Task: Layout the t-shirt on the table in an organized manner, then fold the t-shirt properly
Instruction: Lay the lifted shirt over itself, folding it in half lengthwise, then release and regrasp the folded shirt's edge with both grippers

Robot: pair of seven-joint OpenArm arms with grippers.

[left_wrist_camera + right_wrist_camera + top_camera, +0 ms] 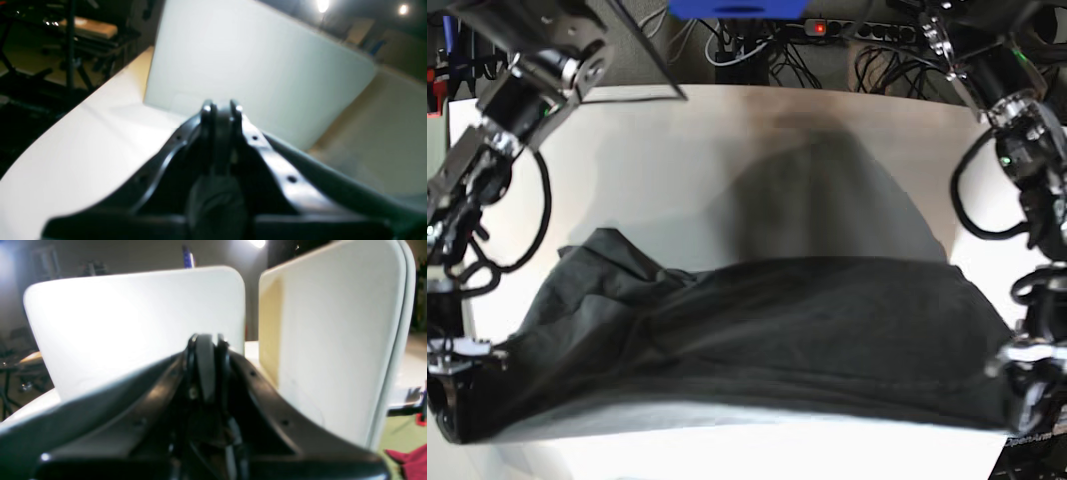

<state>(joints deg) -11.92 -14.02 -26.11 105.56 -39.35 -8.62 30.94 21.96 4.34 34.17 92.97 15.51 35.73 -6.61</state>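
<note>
The dark charcoal t-shirt (757, 340) hangs stretched wide above the white table (727, 170), held up near the front edge and sagging in folds on the left. My right gripper (449, 390) is shut on its left end, and my left gripper (1027, 385) is shut on its right end. In the left wrist view the left gripper (221, 108) has its fingers pressed together, with a taut dark cloth edge (350, 190) running off to the right. The right gripper (206, 340) is likewise closed in its wrist view, cloth (83, 406) trailing left.
The shirt casts a broad shadow (827, 200) on the tabletop behind it. Cables and a power strip (827, 30) lie beyond the far edge. White panels (333, 340) fill both wrist views. A red cloth (410, 460) lies on the floor.
</note>
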